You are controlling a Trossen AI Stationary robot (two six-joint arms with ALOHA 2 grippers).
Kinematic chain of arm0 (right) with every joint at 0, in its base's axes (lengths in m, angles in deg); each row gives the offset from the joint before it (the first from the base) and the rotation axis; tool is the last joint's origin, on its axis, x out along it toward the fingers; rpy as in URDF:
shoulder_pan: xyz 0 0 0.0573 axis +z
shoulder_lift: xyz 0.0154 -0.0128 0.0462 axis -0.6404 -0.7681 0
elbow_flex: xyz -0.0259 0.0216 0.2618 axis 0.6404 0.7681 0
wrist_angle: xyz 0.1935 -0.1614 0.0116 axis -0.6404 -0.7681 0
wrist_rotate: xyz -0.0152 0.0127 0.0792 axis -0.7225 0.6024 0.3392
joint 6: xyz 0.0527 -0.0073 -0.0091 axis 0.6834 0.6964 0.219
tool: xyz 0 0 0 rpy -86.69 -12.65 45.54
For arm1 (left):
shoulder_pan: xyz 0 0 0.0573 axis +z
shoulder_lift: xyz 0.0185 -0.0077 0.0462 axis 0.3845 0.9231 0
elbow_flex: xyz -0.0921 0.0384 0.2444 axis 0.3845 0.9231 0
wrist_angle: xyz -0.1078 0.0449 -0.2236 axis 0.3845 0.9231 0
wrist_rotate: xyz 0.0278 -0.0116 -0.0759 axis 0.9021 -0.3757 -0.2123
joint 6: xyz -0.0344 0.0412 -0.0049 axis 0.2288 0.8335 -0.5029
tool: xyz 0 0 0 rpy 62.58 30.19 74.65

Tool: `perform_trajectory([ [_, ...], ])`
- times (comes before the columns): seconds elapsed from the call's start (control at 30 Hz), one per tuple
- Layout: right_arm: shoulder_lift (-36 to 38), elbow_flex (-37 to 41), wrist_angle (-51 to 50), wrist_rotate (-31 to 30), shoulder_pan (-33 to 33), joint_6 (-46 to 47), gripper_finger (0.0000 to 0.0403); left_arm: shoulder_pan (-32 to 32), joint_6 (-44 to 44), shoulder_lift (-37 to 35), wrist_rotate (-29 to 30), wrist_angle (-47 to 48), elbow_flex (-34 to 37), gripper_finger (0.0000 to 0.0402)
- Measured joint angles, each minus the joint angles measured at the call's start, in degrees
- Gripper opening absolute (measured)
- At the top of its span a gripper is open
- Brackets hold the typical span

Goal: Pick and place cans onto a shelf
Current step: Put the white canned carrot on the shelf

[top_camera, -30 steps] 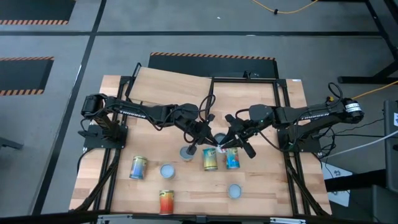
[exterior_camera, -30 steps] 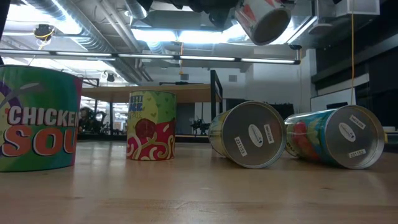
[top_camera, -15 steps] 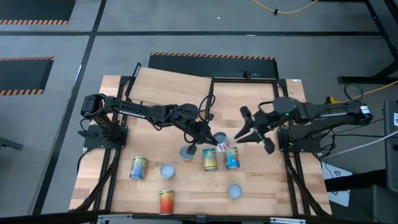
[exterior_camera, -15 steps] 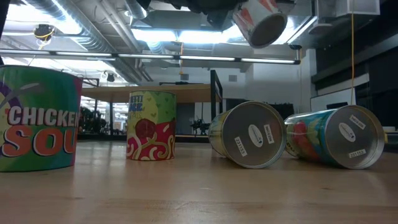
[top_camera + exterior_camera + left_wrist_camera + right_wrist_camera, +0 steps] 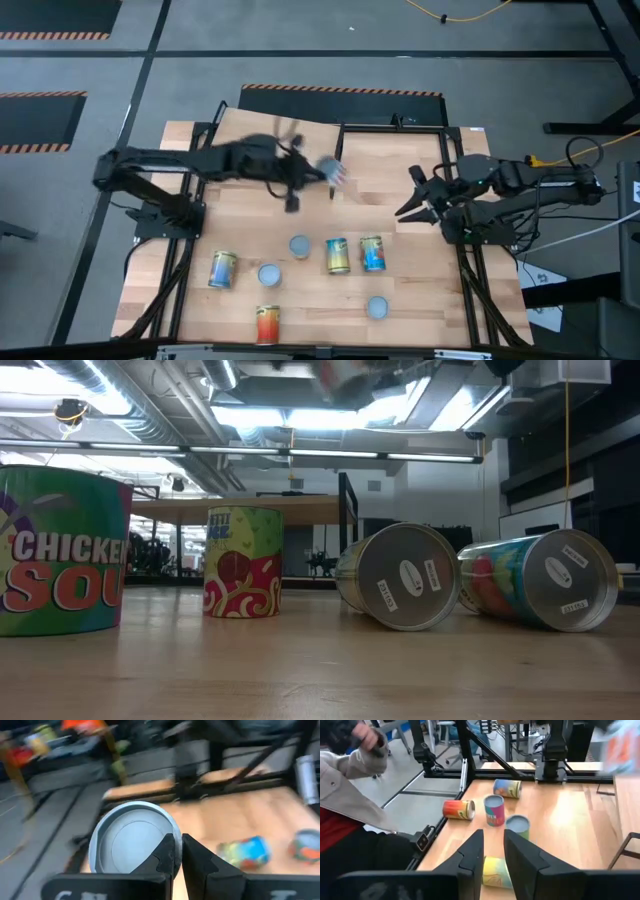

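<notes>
Cans are lying scattered across the near half of the wooden tabletop — two on their sides close together, one yellow-blue and one blue, with an upright tin just to their left. Farther left, another yellow can is lying beside an upright one; a red-orange can and one more upright tin are sitting nearest the front edge.

The left gripper is hanging over the shelf, its fingers pinching the rim of a can whose silvery end is facing the wrist camera. That can is blurred in the high view, at the near right corner of the light plywood board, overlapping the black divider.

The right gripper is waiting over the right part of the table, well apart from the tabletop cans, its fingers standing narrowly parted and holding nothing. A person's sleeve is showing beyond the table edge in the right wrist view.
</notes>
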Motion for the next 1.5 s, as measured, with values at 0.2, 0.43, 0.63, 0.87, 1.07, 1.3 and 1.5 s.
perform_trajectory([
  [0.2,-1.7,0.1,-0.5,0.0,0.0,-0.1,0.0079,4.6,0.0,-10.2,13.1,10.6,0.0,0.0015],
  [0.43,-3.7,0.1,-0.4,0.0,0.0,-0.2,0.0079,10.6,-0.2,-18.1,26.0,22.2,0.0,0.0015],
  [0.63,-5.4,0.1,-0.4,0.0,0.0,-0.2,0.0079,17.4,-0.2,-19.9,28.8,27.5,0.0,0.0015],
  [0.87,-7.1,0.0,-0.4,0.0,0.0,-1.8,0.0079,27.2,-0.2,-18.9,25.8,28.0,0.0,0.0015],
  [1.07,-7.8,0.0,-0.2,0.0,0.0,-1.7,0.0079,34.1,-0.5,-14.8,20.8,29.2,0.1,0.0015],
  [1.3,-7.9,0.0,-0.2,0.0,0.0,-1.5,0.0079,39.0,-1.2,-8.0,16.9,30.3,0.1,0.0015],
  [1.5,-7.9,0.0,-0.2,0.0,0.0,-1.5,0.0079,41.3,-2.2,-2.9,16.0,31.6,0.1,0.0015],
])
